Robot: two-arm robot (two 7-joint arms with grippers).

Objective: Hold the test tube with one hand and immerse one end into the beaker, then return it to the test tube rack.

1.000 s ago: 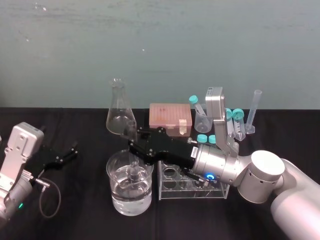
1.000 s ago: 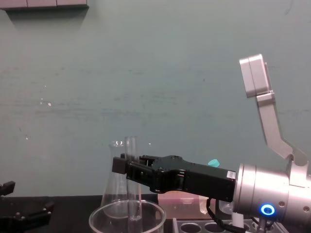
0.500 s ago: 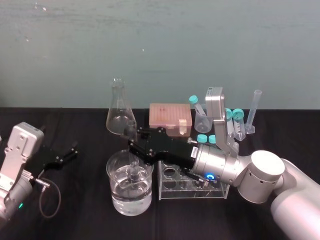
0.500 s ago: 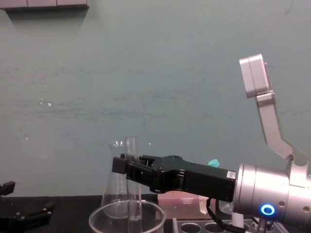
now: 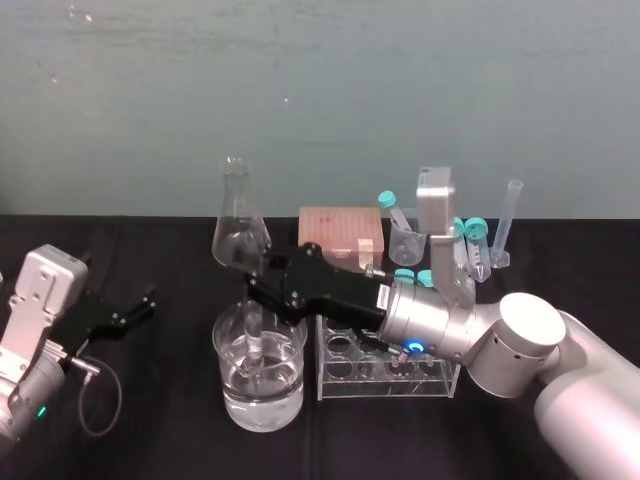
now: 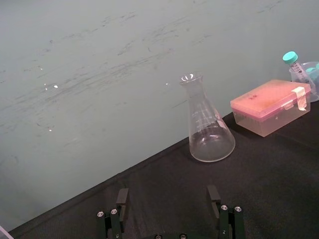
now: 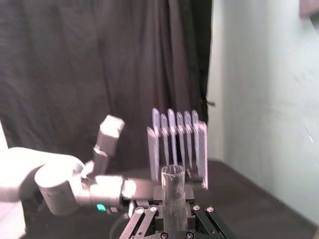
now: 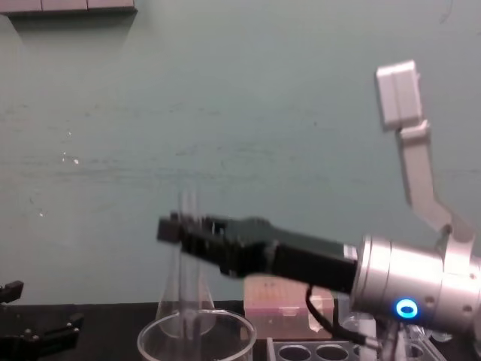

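1. Compared with half a second earlier, the right gripper (image 5: pixel 262 290) is standing higher and slightly farther toward the robot's left. It is carrying the long, slim, clear glass test tube (image 5: pixel 256 342) up with it.
2. Its jaws are clamping the test tube (image 7: pixel 173 191) just below the open upper end. This high grip is probably keeping the black fingers above the liquid.
3. The tube is hanging upright, with its rounded lower end inside the wide, round, clear glass beaker (image 5: pixel 218 352), which is partly filled with water. Whether the tip is touching the water cannot be told.
4. The pale, translucent test tube rack (image 5: pixel 385 386) is standing just beside the beaker on the robot's right. Its near holes are lying empty, so the return path is likely short.
5. The left gripper (image 5: pixel 130 308) is hovering above the black table (image 5: pixel 150 420), well apart from the glassware. Its fingers (image 6: pixel 122 198) are spread and holding nothing.
6. The tube is showing as colourless and capless, with a circular rim, and it is almost disappearing against the beaker's wall.
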